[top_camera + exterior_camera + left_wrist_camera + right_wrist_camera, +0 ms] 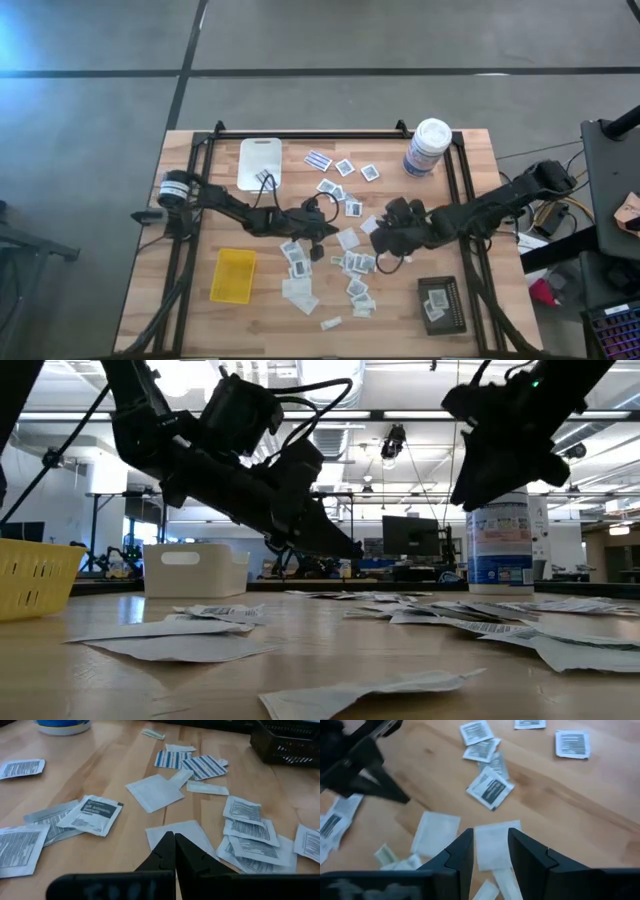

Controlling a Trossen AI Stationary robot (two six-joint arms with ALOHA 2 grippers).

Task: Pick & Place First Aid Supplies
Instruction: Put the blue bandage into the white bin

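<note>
High view: the first aid supplies (350,262) lie scattered over the middle of the wooden table (480,160), from near the white tray (260,160) at the back down to the front edge. Most are small flat white square packets with dark grey printed centres; several overlap in loose heaps between the two arms. One blue-and-white striped strip (318,160) lies just beside the white tray, and a few plain pale packets lie near the front. Some packets sit inside the black tray (442,303) at the front right. The yellow tray (232,275) stands at the front left, well apart from the heaps. A white canister with a blue label (427,147) stands upright at the back right.

Left tool (322,240) sits low over the packets at the table's middle. In the left wrist view its fingers (165,852) are pressed together, tips over a plain white packet (180,832); nothing is pinched between them.

Right tool (385,240) is just beside the left one, above the heap. In the right wrist view its fingers (462,852) are spread, with a plain white packet (492,845) lying on the table in the gap. The tips do not touch it.
</note>
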